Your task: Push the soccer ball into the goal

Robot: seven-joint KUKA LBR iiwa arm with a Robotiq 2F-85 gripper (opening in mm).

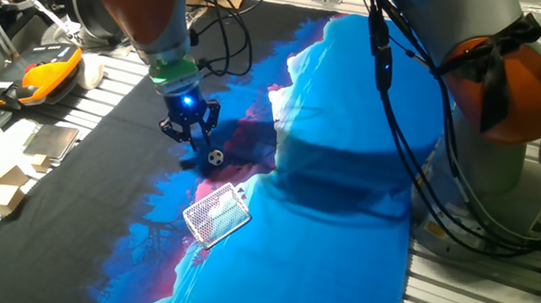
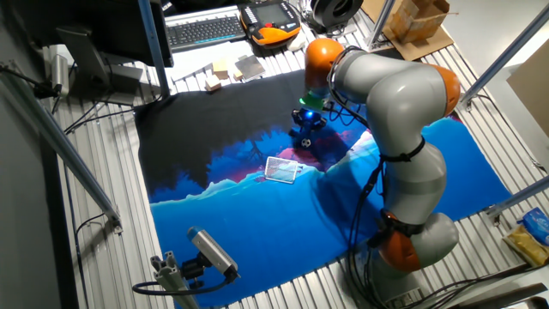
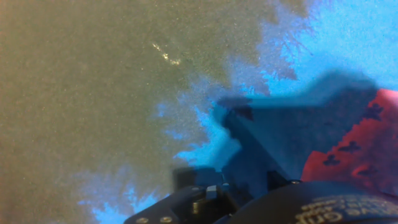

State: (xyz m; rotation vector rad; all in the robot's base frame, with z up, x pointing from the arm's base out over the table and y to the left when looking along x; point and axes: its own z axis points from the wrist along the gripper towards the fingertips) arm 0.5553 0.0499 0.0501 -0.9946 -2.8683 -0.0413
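Observation:
The soccer ball [image 1: 215, 158] is a tiny white ball with black patches, lying on the dark red patch of the printed cloth. My gripper [image 1: 194, 140] stands just behind and left of it, fingertips down at the cloth and partly open, holding nothing. The goal [image 1: 216, 214] is a small white mesh frame lying a short way in front of the ball, at the edge of the blue area. In the other fixed view the gripper [image 2: 305, 130] is beyond the goal [image 2: 282, 170], and the ball is too small to make out. The hand view shows only cloth and parts of my gripper.
A blue, black and red cloth [image 1: 345, 166] covers the table, with raised folds right of the ball. An orange pendant [image 1: 48, 70], a keyboard [image 2: 206, 30] and small boxes [image 1: 8, 179] lie beyond the cloth's far edge. The arm's cables [image 1: 389, 117] hang on the right.

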